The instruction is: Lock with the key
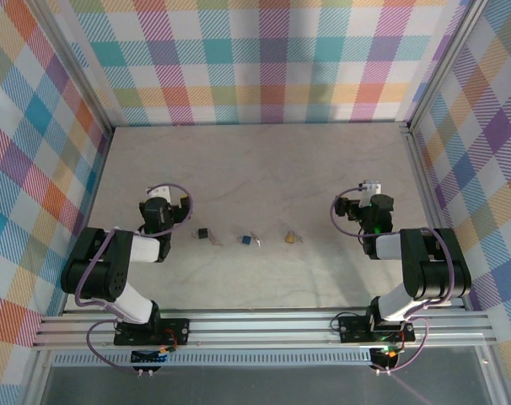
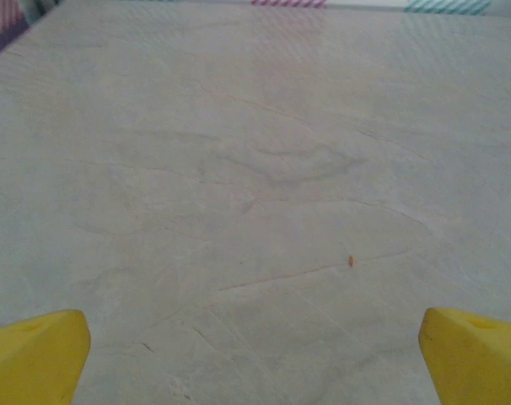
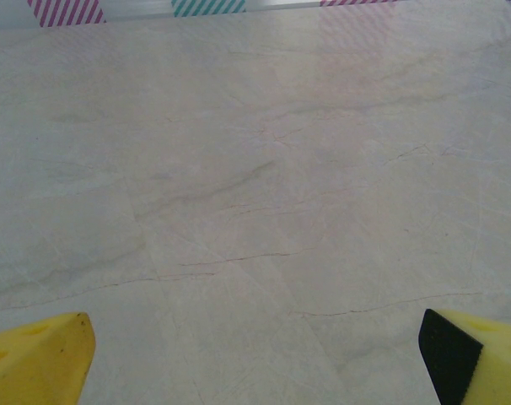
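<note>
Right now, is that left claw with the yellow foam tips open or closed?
Open. The yellow fingertips of the left gripper sit at opposite lower corners of its wrist view, with bare marbled table between them.

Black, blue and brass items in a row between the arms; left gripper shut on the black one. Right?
No. The left gripper is open and empty: the left wrist view shows its fingers wide apart over bare table. The black item lies free in the row with the blue item and brass item.
</note>
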You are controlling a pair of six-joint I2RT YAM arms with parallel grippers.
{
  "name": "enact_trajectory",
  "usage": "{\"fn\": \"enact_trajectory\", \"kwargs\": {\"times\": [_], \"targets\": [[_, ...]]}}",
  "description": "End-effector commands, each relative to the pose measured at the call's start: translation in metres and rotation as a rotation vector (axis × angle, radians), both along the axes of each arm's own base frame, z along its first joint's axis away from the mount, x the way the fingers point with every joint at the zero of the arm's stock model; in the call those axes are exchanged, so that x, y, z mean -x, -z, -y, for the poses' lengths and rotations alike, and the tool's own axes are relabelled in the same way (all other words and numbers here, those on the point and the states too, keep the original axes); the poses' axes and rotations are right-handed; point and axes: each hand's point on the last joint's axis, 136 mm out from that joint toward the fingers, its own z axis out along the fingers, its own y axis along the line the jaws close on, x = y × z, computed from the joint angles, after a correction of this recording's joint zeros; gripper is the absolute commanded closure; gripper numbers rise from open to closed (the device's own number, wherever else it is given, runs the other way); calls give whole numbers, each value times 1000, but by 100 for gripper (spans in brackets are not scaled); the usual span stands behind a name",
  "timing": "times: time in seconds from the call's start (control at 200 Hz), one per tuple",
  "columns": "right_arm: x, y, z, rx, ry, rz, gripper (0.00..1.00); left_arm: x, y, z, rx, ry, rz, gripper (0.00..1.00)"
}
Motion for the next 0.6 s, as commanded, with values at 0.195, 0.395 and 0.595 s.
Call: {"fn": "enact_trajectory", "kwargs": {"times": [0.195,0.395,0.595], "targets": [[-8,-15,-3,-15,-15,49,1,-2,-8,15,5,88,48,0],[-8,-14,-2,-15,-14,48,1,-3,-7,24,-9,125,37,0],[-8,-15,-3,-15,-15,49,1,-3,-7,23,-3,124,37,0]]}}
